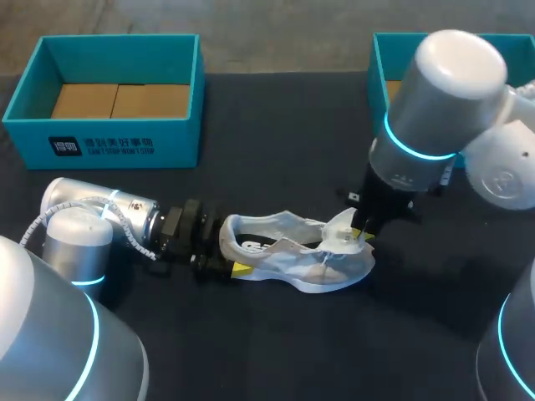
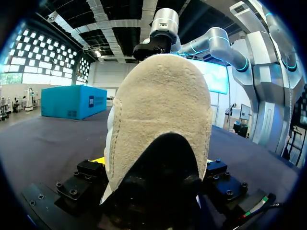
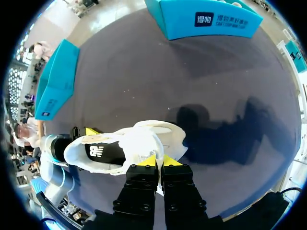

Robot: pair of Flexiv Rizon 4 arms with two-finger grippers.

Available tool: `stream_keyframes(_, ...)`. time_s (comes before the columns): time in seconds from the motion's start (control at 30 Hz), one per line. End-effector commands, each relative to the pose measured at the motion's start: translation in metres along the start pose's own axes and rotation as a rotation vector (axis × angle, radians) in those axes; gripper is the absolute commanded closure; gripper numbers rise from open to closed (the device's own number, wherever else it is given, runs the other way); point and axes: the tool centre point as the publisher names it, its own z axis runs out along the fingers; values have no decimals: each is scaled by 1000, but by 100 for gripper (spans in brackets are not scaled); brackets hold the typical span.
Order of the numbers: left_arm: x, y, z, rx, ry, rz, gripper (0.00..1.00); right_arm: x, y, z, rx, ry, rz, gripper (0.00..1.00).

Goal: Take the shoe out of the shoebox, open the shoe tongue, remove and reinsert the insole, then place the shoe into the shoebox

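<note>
A white mesh sneaker [image 1: 292,255] lies on its sole on the dark table, toe towards my right arm. My left gripper [image 1: 231,249] stands low at its heel, one finger on each side, shut on the shoe. In the left wrist view the beige heel [image 2: 160,120] fills the space between the fingers. From above, my right gripper [image 1: 361,234] comes down over the laces. Its yellow tips [image 3: 157,161] are shut on the white tongue [image 3: 144,146], which is pulled up. The dark insole [image 3: 103,152] shows inside the shoe's opening.
An open teal shoebox [image 1: 117,142] with a cardboard floor stands at the back left. A second teal box [image 1: 381,63] stands at the back right, partly hidden behind my right arm. Bare dark tabletop lies in front of the shoe.
</note>
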Motion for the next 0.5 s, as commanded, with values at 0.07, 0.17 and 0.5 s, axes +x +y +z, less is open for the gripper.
stream_keyframes(0.07, 0, 1, -1, 0, -2, 0, 100, -12, 3, 6, 15, 188, 3, 100)
stream_keyframes(0.17, 0, 1, -1, 0, -2, 0, 100, -13, 3, 9, 26, 193, 7, 100)
stream_keyframes(0.5, 0, 1, -1, 0, -2, 0, 100, -18, 2, 15, 40, 199, 39, 91)
